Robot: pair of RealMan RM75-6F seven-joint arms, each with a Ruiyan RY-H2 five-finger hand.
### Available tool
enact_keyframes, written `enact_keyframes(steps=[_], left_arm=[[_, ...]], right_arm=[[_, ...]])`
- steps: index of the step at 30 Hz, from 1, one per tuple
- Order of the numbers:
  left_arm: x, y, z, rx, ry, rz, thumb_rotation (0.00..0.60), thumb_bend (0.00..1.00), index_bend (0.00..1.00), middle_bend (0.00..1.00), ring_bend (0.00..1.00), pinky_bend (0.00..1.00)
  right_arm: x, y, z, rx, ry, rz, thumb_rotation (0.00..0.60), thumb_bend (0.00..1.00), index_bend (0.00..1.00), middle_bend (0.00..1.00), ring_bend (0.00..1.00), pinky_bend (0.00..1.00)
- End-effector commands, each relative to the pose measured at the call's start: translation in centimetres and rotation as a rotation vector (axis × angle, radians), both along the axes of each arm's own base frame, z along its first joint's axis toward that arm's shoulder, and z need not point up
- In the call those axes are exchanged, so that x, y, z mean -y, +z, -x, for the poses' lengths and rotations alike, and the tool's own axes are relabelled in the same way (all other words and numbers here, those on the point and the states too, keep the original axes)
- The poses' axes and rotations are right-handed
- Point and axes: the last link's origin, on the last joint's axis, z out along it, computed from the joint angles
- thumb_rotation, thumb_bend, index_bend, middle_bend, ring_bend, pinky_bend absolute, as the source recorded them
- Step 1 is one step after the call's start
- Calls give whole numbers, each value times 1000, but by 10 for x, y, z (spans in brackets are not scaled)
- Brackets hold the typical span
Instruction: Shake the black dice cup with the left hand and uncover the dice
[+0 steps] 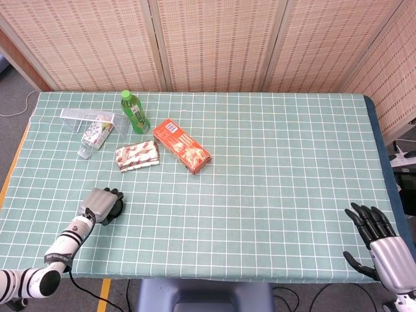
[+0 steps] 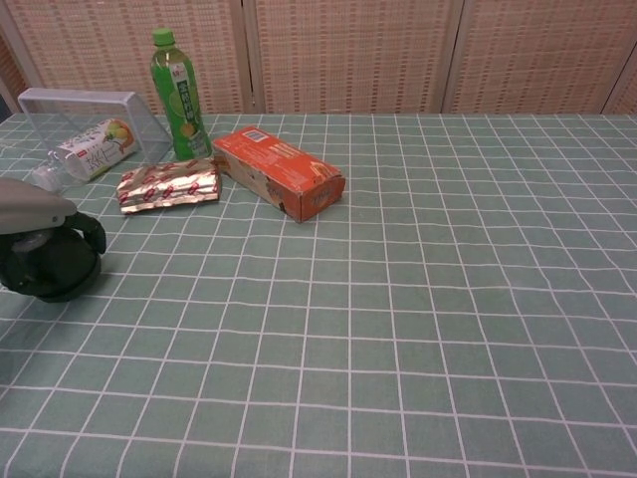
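Black plastic under my left robot hand (image 1: pixel 104 205): the dice cup (image 2: pixel 48 267), mouth down on the green checked worktop (image 1: pixel 273 169), near its front left corner. My fingers wrap the cup's wall from above, the silver back of the palm covering its top. Holding, then, not hovering.

Handling, as I judge it: a small rigid shell, light, smooth-sided and likely slick. It should not deform under grip. The hold belongs around the wall, with the rim kept flat to the cloth while shaking so nothing slips out beneath. The cloth may drag or wrinkle.

Right robot hand (image 1: pixel 377 234): at the front right edge of the worktop, well apart, fingers spread, nothing in it.

Further out, past the cup: a foil packet (image 1: pixel 137 155), an orange carton (image 1: pixel 181 145), a green bottle (image 1: pixel 134 111) standing upright, and a clear tray (image 1: pixel 81 117) with a small bottle (image 1: pixel 93 137) lying against it.

Hidden: the dice themselves. Whether any sit under the cup I cannot tell. The chest view cuts my hand off at the left edge, and from the head view the cup is mostly covered by fingers.
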Motion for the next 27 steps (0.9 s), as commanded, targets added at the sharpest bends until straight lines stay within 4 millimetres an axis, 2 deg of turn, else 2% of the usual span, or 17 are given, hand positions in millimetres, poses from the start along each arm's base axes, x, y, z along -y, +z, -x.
enact_keyframes(steps=[1,5,6,10,12,15,18,21,25,27], left_arm=[[0,3,-3,20,-4,-6,600,510,721,693,675,1000],[-1,7,-8,62,-14,-26,600,520,721,694,676,1000],[-2,12,-20,192,0,-72,600,523,720,694,675,1000],[-3,28,-36,505,9,-136,600,561,722,696,677,1000],[-2,33,-43,729,46,-156,600,593,728,704,687,1000],[-2,40,-45,1041,160,-148,600,622,737,716,697,1000],[-5,48,-45,1260,290,-106,600,633,745,727,702,1000],[-9,55,-42,1342,362,-65,600,635,748,730,706,1000],[-12,59,-39,1361,421,-34,600,632,751,735,712,1000],[-13,60,-37,1340,393,-46,600,631,756,743,721,1000]], right_arm=[[0,0,0,0,0,-1,600,196,0,0,0,0],[1,0,0,0,-1,-1,600,196,0,0,0,0],[1,1,0,3,-2,3,600,196,0,0,0,0],[1,1,1,2,-2,1,600,196,0,0,0,0],[2,0,1,0,-4,-3,600,196,0,0,0,0],[2,-1,1,-2,-3,-7,600,196,0,0,0,0],[2,-1,1,-2,-3,-6,600,196,0,0,0,0],[2,-1,1,-1,-4,-6,600,196,0,0,0,0],[2,-2,1,-3,-4,-10,600,196,0,0,0,0],[3,-2,1,-3,-5,-10,600,196,0,0,0,0]])
